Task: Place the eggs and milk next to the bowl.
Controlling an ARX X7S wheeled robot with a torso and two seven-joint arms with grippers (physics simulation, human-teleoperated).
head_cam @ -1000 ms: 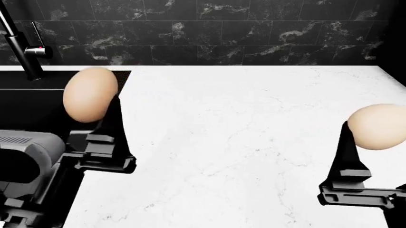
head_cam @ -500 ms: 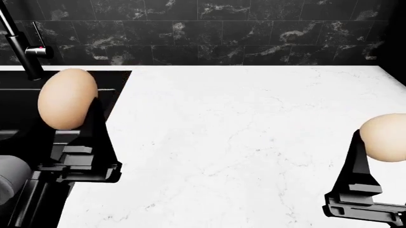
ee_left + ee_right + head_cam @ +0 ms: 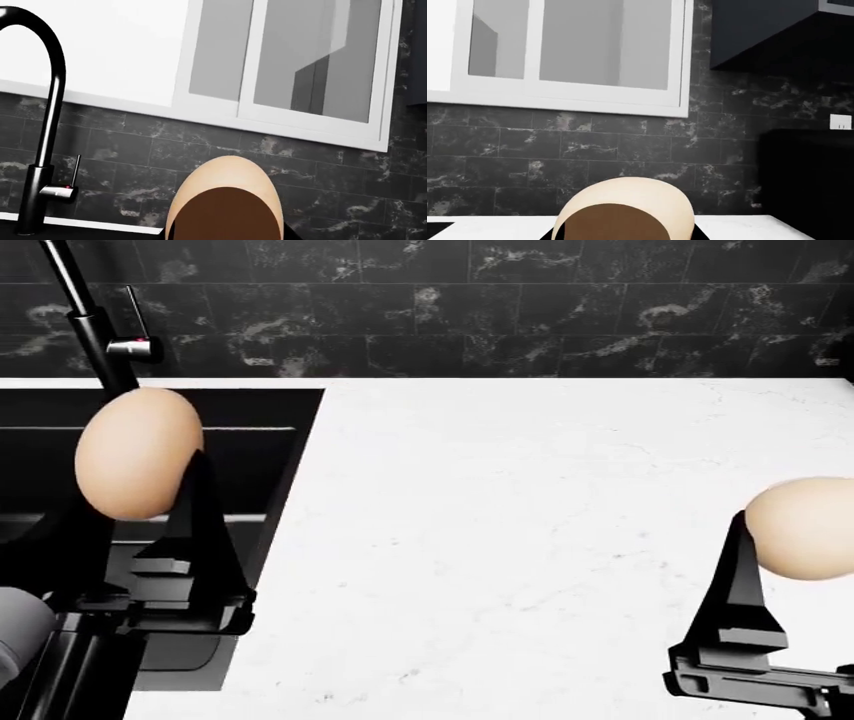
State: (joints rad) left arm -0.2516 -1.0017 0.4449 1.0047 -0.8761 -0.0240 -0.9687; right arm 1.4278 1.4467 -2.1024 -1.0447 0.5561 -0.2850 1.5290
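Observation:
Each of my grippers holds a pale tan egg, raised above the counter. My left gripper (image 3: 134, 475) is shut on one egg (image 3: 138, 453) over the sink's right side; that egg (image 3: 225, 192) fills the lower middle of the left wrist view. At the right edge of the head view my right gripper (image 3: 801, 540) is shut on the other egg (image 3: 805, 528), which also shows in the right wrist view as an egg (image 3: 627, 200). The milk and the bowl are out of view.
A black sink (image 3: 254, 455) with a tall black faucet (image 3: 94, 325) sits at the left, set into the white marble counter (image 3: 534, 520). Black marble tiles (image 3: 534, 310) form the back wall. A window (image 3: 293, 60) sits above the tiles.
The view has shifted, so the sink and faucet sit farther right in the picture. Over the last second the left gripper with its egg moved left. The right gripper stays near the right edge.

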